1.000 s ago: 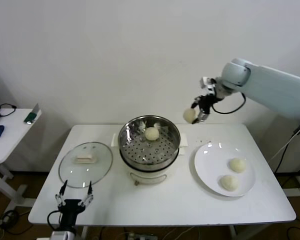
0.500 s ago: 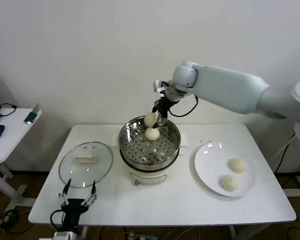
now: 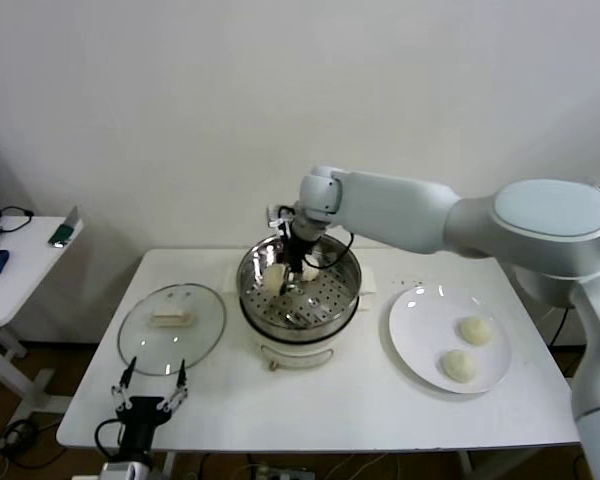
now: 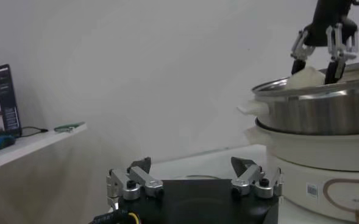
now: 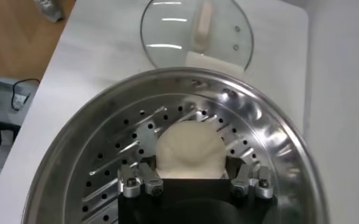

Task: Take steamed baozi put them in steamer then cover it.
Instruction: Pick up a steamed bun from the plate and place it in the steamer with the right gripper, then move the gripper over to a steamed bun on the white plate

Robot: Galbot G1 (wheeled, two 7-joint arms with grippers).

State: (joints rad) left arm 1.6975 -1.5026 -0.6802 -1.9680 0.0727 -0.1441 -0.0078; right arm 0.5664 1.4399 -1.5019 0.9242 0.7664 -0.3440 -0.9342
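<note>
- Steamed baozi (image 3: 275,278), one of them, sits pinched in the right hand (image 3: 283,277), low inside the steamer (image 3: 300,290) on its left half, just above the perforated tray.
- The right arm reaches from the far right across the desk (image 3: 330,390), elbow high, wrist bent down into the pot.
- A second bun (image 3: 309,272) shows partly behind that hand; two more (image 3: 475,330) lie on the white plate (image 3: 420,335).
- The cover (image 3: 171,327) lies flat on the desk left of the steamer.
- The left hand (image 3: 149,405) waits at the desk's near edge, fingers spread wide and empty.
- The right wrist view looks straight down on the gripped bun (image 5: 190,149) between both fingers (image 5: 139,181), with the cover (image 5: 196,33) beyond the rim.
- The left wrist view shows the steamer (image 4: 322,109) side-on, the bun (image 4: 306,78) peeking over its rim.
</note>
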